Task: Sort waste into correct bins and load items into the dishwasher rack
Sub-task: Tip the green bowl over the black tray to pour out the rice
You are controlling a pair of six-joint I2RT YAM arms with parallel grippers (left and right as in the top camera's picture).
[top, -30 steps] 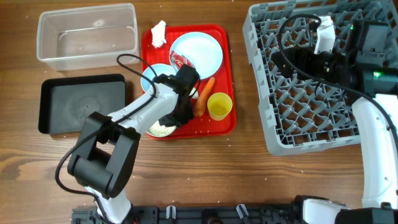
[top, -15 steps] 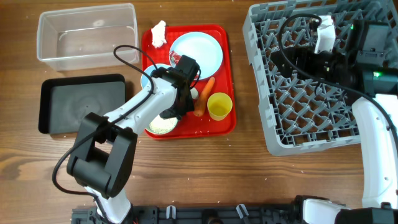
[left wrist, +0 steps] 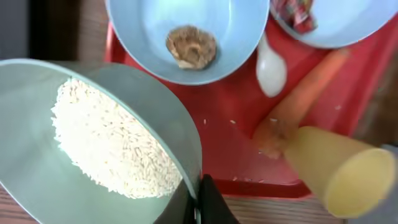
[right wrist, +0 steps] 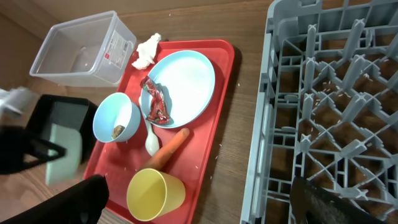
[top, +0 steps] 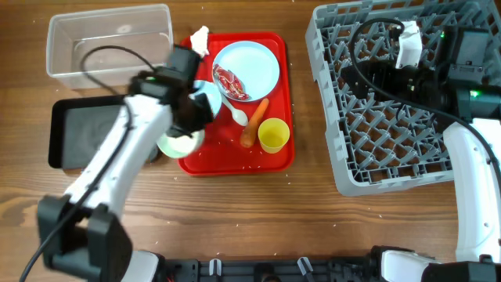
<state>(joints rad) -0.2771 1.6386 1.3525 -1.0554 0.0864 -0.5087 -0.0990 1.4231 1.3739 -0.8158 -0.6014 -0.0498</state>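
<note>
Left claw (left wrist: 199,200) is shut tight on the rim of the green bowl (left wrist: 37,180). The bowl has rice (left wrist: 112,149) in it and is at the left edge of the red tray (left wrist: 230,149). Right claw (right wrist: 199,186) is wide open, holds nothing, and is over the rack (top: 376,125). The blue bowl (left wrist: 137,25), spoon (left wrist: 272,65), carrot (left wrist: 305,93) and cup (left wrist: 339,171) sit on the tray.

red tray (top: 227,157) | on wooden table (top: 250,219) | apparently lying flat
</note>
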